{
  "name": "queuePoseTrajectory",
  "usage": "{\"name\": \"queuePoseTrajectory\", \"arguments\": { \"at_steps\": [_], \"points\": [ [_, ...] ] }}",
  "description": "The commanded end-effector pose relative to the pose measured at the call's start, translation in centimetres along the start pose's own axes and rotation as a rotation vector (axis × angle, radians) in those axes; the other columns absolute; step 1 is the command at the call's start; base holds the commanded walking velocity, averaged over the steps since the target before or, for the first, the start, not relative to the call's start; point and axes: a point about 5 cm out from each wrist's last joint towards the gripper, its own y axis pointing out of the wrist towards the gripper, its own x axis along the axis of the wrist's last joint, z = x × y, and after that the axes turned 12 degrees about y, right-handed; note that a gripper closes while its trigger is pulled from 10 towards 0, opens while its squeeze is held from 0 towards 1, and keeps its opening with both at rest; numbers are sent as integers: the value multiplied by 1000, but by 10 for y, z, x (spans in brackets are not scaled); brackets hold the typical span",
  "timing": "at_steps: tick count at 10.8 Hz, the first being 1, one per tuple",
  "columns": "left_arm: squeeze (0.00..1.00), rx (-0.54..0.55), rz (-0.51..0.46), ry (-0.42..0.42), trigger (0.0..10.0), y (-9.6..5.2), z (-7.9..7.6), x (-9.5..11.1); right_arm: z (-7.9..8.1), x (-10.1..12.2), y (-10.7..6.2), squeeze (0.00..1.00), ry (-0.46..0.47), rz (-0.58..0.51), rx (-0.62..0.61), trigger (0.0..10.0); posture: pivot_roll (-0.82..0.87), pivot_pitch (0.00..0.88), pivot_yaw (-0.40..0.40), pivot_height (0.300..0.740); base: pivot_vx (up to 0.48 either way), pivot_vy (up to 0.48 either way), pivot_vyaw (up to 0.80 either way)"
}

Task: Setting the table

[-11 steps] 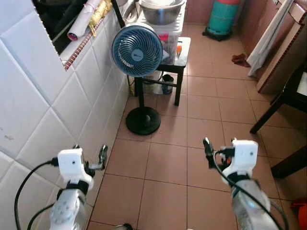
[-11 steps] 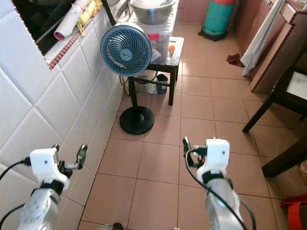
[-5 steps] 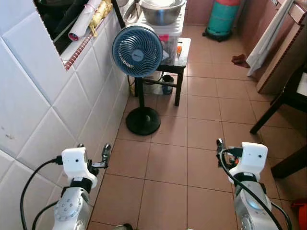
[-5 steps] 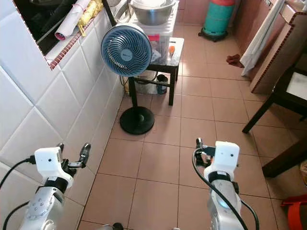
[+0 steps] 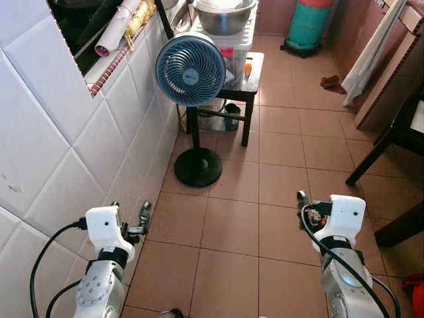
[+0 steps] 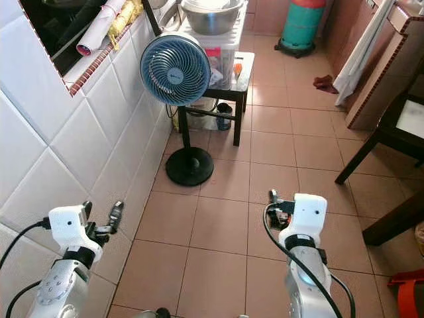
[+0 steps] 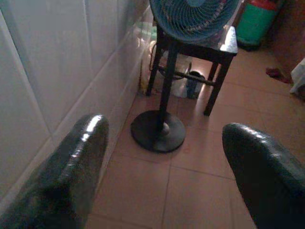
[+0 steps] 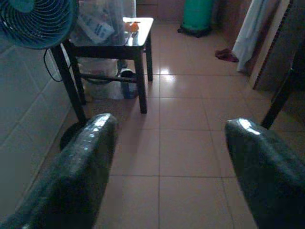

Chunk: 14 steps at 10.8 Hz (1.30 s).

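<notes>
Claws barely shift since a moment ago: left claw (image 5: 130, 220) and right claw (image 5: 303, 204) hang spread apart and empty; fan (image 5: 191, 69) stands well ahead, so table-setting hasn't started.

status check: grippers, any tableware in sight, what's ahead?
Left gripper and right gripper open, empty, held over the floor. Steel bowl on the stacked bins ahead. Blue pedestal fan stands in the path by the tiled wall.

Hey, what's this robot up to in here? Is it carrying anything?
Nothing is in hand. The left gripper and right gripper are both open and empty, held out low over the tiled floor. The robot faces a blue standing fan beside a small black table along the white tiled wall. No tableware is within reach.
</notes>
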Motion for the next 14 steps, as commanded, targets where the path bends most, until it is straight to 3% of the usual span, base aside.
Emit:
{"name": "queuePoseTrajectory", "arguments": {
  "at_steps": [1, 8, 9, 10, 12, 14],
  "points": [
    [1000, -11, 33, 1, 10000, -2, 1, -5, -1, -3, -2, 1000, 1, 20, -1, 10000, -76, 160, 35, 740, 0, 0, 0],
    [1000, -41, 38, -11, 10000, -2, 0, -4, 1, -2, -4, 1000, 23, 30, 19, 10000, -85, 195, 43, 740, 0, 0, 0],
    [678, -24, 36, -13, 10000, -1, 1, -3, 3, -2, -5, 1000, 31, 38, 35, 10000, -89, 196, 39, 740, 0, 0, 0],
    [0, -13, 56, 0, 10000, -1, 2, -4, 5, -1, -5, 0, 42, 54, 53, 10000, -88, 197, 39, 740, 0, 0, 0],
    [0, -7, 49, 0, 10000, -1, 3, -2, 5, 0, -4, 0, 41, 53, 55, 10000, -82, 193, 38, 740, 0, 0, 0],
    [0, 32, 36, -30, 10000, -3, 7, -1, 14, 0, -2, 0, -32, 48, 117, 10000, -73, 189, 40, 740, 0, 0, 0]
  ]
}}
